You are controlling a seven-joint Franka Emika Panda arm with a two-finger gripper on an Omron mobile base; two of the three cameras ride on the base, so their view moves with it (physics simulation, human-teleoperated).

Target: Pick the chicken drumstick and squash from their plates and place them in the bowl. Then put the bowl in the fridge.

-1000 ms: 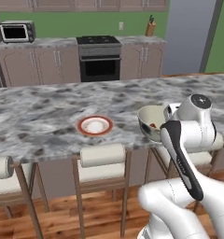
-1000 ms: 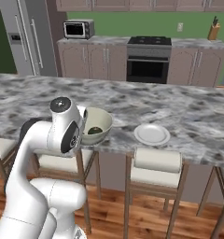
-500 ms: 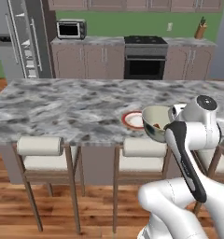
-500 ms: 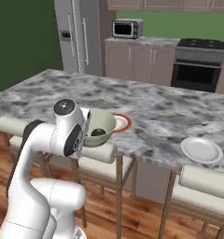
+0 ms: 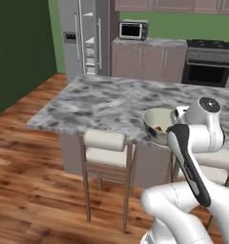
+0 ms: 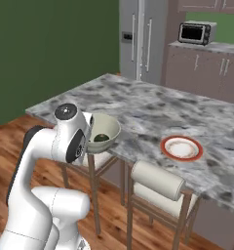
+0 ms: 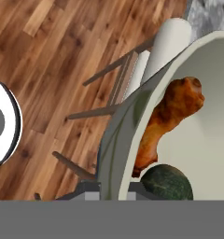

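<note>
My gripper is shut on the rim of the cream bowl, one finger on each side of the wall. The bowl hangs level beside the marble island, just off its near edge. Inside lie the brown chicken drumstick and the dark green squash, touching each other; the squash also shows from the right base view. The red-rimmed plate sits bare on the island. The grey fridge stands at the back left, white shelves showing between its handles.
The marble island stretches ahead, with cushioned stools tucked under its near edge. A microwave and a black oven line the back counter. Open wood floor runs left of the island toward the fridge.
The whole picture has shifted: the base has driven left along the island, and the fridge has come closer. The bowl stays in my gripper with both foods in it.
</note>
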